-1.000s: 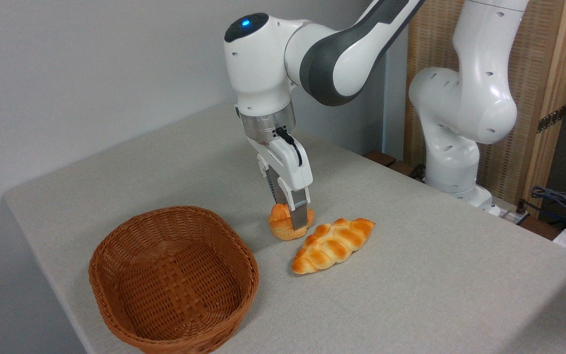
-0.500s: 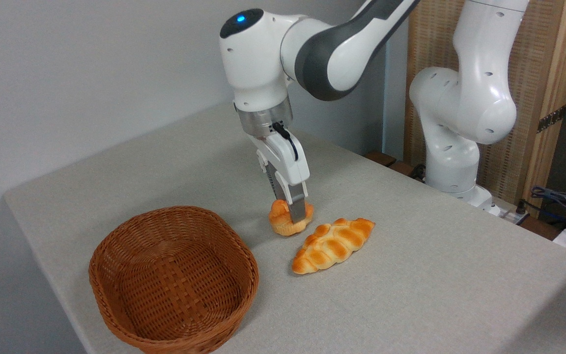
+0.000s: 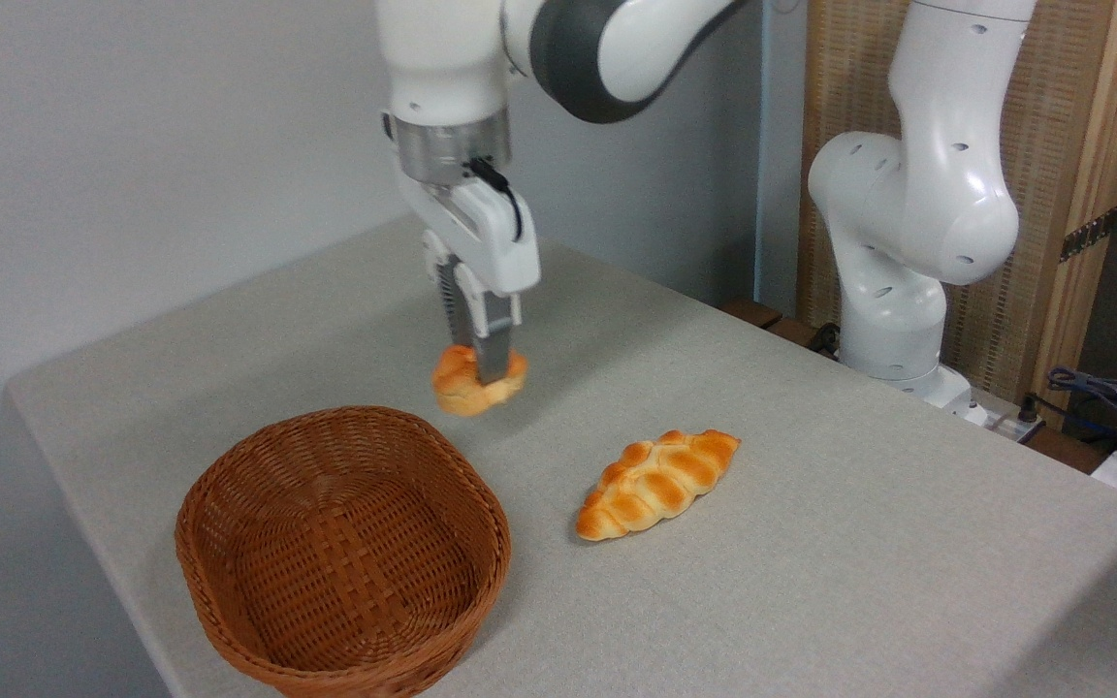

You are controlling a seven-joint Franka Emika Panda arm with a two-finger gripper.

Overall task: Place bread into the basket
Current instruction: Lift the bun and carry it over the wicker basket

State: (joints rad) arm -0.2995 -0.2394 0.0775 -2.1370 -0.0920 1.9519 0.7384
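The bread (image 3: 462, 385), a small round orange-golden bun, hangs in the air above the table, just beyond the far rim of the basket. My gripper (image 3: 487, 378) is shut on the bread, its fingers pointing down and pressed into the bun's sides. The brown wicker basket (image 3: 229, 485) stands at the front left of the table, with nothing inside it. The bun is above and to the right of the basket's far edge.
A longer braided golden-brown loaf (image 3: 657, 482) lies on the grey table (image 3: 811, 543) to the right of the basket. The arm's white base (image 3: 898, 242) stands at the back right, with cables and a wooden panel behind it.
The gripper has lifted the bread off the table and carried it up and to the left, toward the basket. The braided loaf and basket have not moved.
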